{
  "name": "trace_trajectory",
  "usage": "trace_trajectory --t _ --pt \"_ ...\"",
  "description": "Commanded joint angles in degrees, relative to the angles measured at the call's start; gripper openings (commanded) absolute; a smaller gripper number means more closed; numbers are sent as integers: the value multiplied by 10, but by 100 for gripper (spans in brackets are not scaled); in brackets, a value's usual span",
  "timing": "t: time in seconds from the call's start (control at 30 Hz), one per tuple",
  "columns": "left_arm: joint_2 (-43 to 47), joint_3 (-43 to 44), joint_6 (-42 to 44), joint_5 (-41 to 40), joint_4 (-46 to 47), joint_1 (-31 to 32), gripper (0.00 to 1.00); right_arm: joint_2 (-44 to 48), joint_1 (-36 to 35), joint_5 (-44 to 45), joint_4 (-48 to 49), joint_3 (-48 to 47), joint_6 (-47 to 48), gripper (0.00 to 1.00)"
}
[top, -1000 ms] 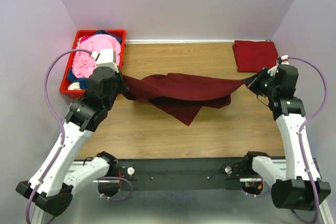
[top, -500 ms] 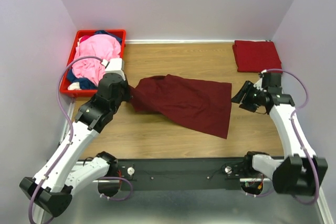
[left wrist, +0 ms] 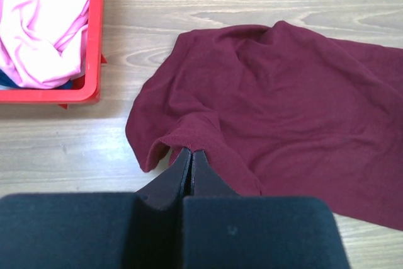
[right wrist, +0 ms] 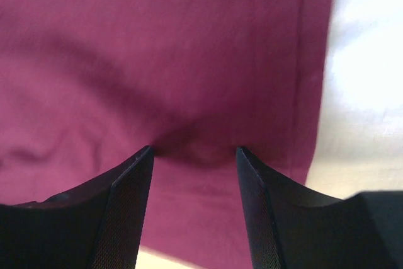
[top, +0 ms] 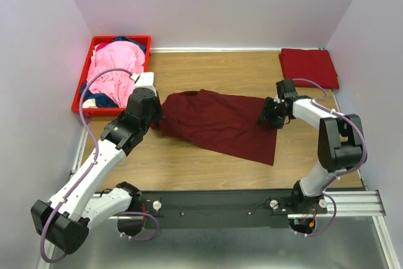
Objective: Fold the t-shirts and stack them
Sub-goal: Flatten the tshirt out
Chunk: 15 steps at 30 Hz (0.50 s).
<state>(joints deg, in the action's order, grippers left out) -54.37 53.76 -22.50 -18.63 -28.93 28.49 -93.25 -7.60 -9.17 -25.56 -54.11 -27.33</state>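
Observation:
A dark maroon t-shirt (top: 220,124) lies spread across the middle of the wooden table. My left gripper (top: 157,116) is shut on a pinch of its left edge (left wrist: 189,137), which is held high above the wood. My right gripper (top: 267,118) hovers low over the shirt's right edge, open. In the right wrist view its fingertips (right wrist: 194,150) stand apart over maroon cloth (right wrist: 189,61), with nothing clamped between them. A folded red t-shirt (top: 307,66) rests at the back right corner. A pink t-shirt (top: 113,70) and a bit of a navy one (top: 129,40) lie in the crate.
The red plastic crate (top: 84,110) sits at the back left, close to my left arm; its rim (left wrist: 96,42) shows in the left wrist view. Walls close in the table at the back and both sides. Bare wood shows in front of the maroon shirt.
My right gripper let go of the shirt's right end and opened; the stretched shirt dropped flat on the table. The right arm then came in low over that edge. The left grip held.

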Motion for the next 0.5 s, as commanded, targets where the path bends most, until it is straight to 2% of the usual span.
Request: trace_trajectory --t 0.0,0.23,0.37,0.47 --pt "-15 -16 -6 -7 43 -5 0 -65 1 80 50 -41 6 63" --pt "-96 -5 24 -3 103 -38 0 -201 3 141 60 -153 12 64" --pt "-205 83 43 8 125 -72 0 -271 19 161 58 -252 14 64" --pt "-268 168 60 22 106 -82 0 -261 21 168 49 -305 25 64"
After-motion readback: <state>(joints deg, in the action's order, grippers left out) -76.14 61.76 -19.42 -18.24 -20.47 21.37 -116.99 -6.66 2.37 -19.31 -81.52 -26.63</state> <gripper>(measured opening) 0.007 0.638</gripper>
